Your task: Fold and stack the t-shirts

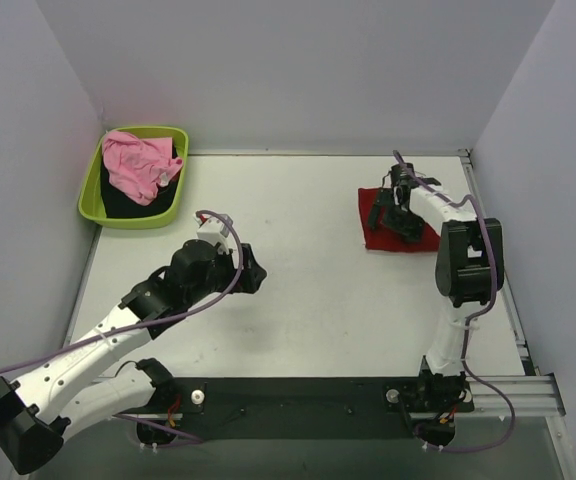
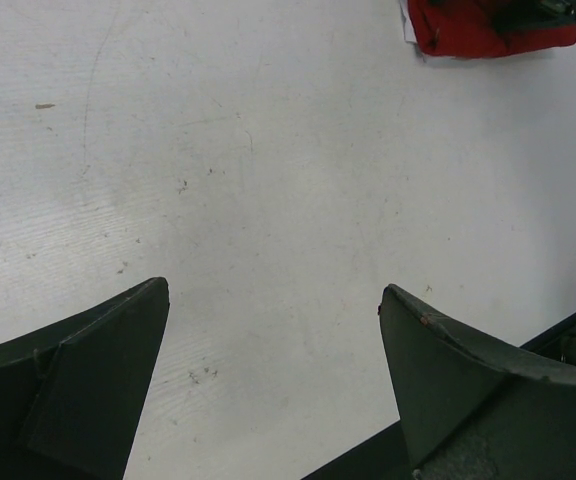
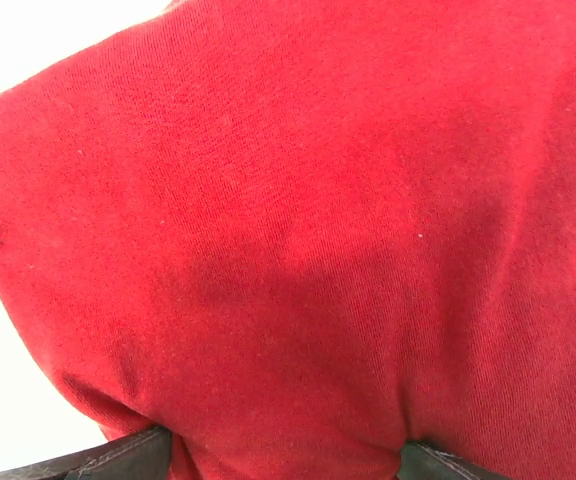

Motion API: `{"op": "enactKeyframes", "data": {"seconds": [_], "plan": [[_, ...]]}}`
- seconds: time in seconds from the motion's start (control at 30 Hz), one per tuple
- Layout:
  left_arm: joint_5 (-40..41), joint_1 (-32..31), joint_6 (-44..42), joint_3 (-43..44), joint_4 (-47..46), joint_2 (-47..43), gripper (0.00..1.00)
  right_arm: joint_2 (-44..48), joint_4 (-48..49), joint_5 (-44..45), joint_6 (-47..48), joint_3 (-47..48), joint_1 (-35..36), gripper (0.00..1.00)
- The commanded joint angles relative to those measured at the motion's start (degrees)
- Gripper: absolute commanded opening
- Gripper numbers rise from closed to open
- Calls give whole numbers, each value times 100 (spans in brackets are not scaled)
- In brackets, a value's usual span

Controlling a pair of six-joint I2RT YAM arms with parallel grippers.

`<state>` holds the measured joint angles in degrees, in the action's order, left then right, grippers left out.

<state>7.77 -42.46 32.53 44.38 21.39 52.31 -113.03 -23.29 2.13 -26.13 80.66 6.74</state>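
A deep red t-shirt [image 1: 376, 238] lies folded into a small rectangle on the right of the table; it also shows in the left wrist view [image 2: 468, 25]. My right gripper [image 1: 389, 208] sits low over it with jaws spread wide. In the right wrist view the red cloth [image 3: 298, 200] fills the frame and bulges between the two fingertips of the right gripper [image 3: 288, 452], which are open, not pinched. The light pink t-shirt [image 1: 138, 165] lies crumpled in the tub at far left. My left gripper [image 1: 253, 272] [image 2: 273, 300] hangs open over bare table, holding nothing.
The lime green tub [image 1: 93, 203] stands at the back left corner with something black under the pink shirt. White walls close in the table on the left, back and right. A black rail [image 1: 298, 395] runs along the near edge between the arm bases.
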Motion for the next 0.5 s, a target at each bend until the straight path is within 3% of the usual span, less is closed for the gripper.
{"op": "enactKeyframes", "data": {"seconds": [0.0, 0.47], "plan": [[76, -43, 34, -9, 137, -239, 96, -649, -684, -178, 257, 816, -419, 99], [207, -114, -28, 44, 524, -362, 97, -2012, -1283, -609, 740, 2963, -999, 100]]}}
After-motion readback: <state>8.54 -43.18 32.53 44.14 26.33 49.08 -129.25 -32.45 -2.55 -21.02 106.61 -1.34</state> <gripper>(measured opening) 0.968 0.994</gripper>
